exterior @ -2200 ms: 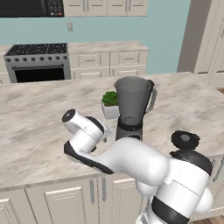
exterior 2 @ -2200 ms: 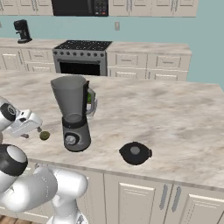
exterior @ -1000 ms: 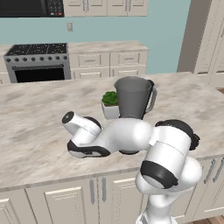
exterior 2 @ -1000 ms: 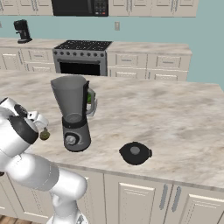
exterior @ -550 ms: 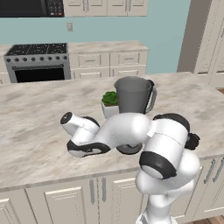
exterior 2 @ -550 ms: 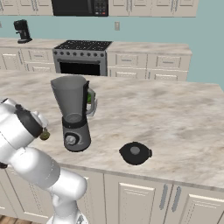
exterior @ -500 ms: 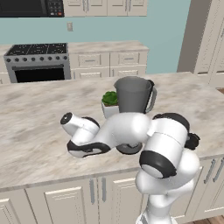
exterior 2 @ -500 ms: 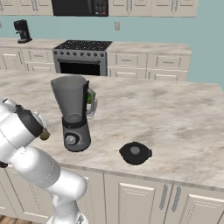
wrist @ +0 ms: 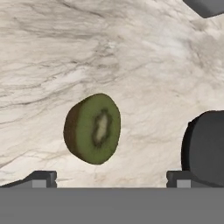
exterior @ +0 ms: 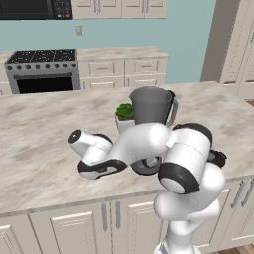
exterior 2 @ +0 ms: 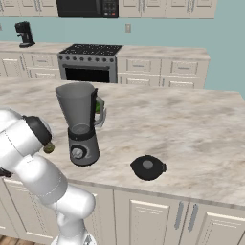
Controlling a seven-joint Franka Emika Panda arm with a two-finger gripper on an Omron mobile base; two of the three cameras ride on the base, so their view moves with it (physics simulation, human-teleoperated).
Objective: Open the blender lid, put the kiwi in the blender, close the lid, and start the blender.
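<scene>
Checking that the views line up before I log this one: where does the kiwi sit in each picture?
Left base view: I can't make out the kiwi; the arm covers the counter left of the blender.
Right base view: kiwi at the left, peeking past the arm, left of the blender's base.
Hand view: kiwi left of centre, cut face showing, on the marble counter.
Shared landmark: the blender's dark round base, at the hand view's right edge.

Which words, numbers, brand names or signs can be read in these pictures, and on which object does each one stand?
None can be read anywhere.
The microwave has a small keypad, but its marks are too small and blurred.
The blender base shows a silver dial, no legible label.
The blender lid, the kiwi and the coffee maker carry no writing that I can see.
</scene>
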